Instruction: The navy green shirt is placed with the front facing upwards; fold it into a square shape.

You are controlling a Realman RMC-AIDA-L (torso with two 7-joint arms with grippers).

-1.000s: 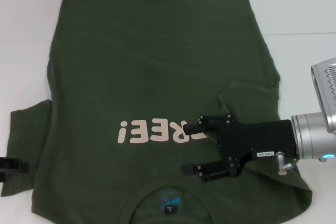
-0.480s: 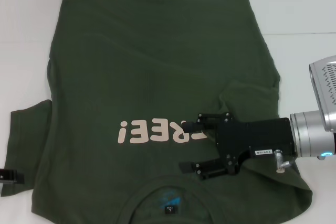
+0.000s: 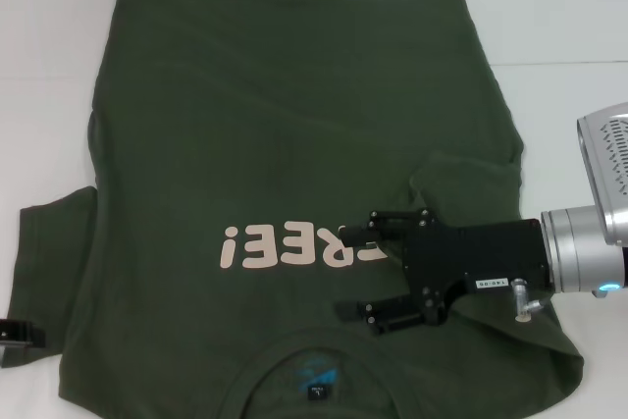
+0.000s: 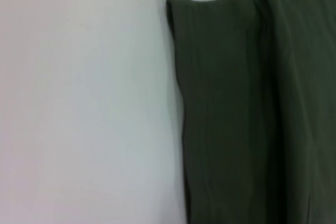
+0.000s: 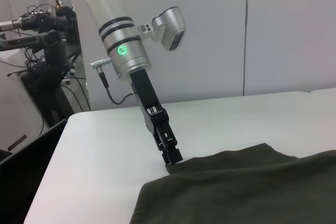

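The navy green shirt [image 3: 275, 125] lies flat on the white table [image 3: 569, 26], front up. Its pale pink "FREE!" lettering [image 3: 285, 245] shows, and the blue-printed neck label [image 3: 316, 375] is at the near edge. The shirt's right side is folded inward in a creased flap [image 3: 461, 193]. My right gripper [image 3: 355, 274] hovers open over the chest just right of the lettering, with nothing between its fingers. The left sleeve [image 3: 49, 262] [image 4: 220, 103] lies spread on the table. My left gripper [image 3: 20, 333] [image 5: 172, 157] sits at that sleeve's outer near corner.
Bare white table surrounds the shirt on the left, the far side and the right. In the right wrist view, dark equipment with cables [image 5: 42, 51] stands beyond the table's edge, behind the left arm [image 5: 126, 51].
My left gripper has slid along the sleeve's outer edge toward the near side of the table. The right gripper has hardly shifted and stays open.
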